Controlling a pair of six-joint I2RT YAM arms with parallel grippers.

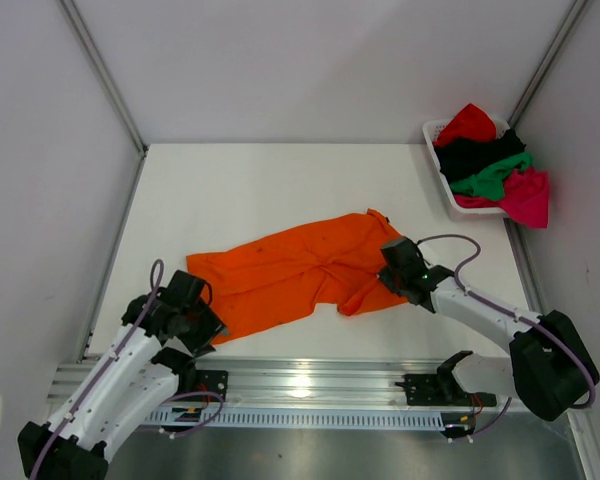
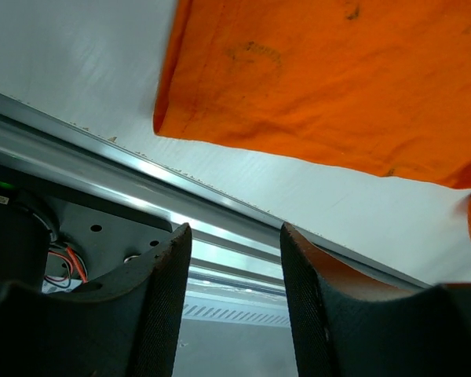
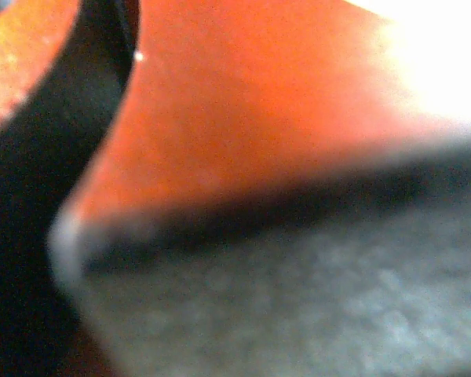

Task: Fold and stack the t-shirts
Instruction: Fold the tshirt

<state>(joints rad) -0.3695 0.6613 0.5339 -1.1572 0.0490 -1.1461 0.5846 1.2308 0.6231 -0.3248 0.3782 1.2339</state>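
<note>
The right tool (image 1: 390, 270) is pressed together at the right-hand edge of the orange t-shirt (image 1: 300, 275), where the cloth bunches into a fold. Its wrist view is nearly all blur: orange cloth up against the lens, a dark strip on the left and a grey mass below, so the pinch itself is hard to make out, though cloth sits right at the fingers.

The left tool (image 2: 234, 236) is spread with nothing between its fingers (image 2: 161, 306). It hangs over the near edge of the bench (image 1: 230, 190), just short of the shirt's near left corner, and does not touch the cloth. Its wrist view cuts off most of the shirt.

That one orange shirt lies mostly flat across the middle of the bench.

At the far right corner stands one white basket (image 1: 433, 130) holding four more shirts: a red t-shirt (image 1: 467, 122), a black t-shirt (image 1: 470, 155), a green t-shirt (image 1: 492, 177) and a magenta t-shirt (image 1: 527, 197), the last spilling over the rim. They hide most of the basket.
</note>
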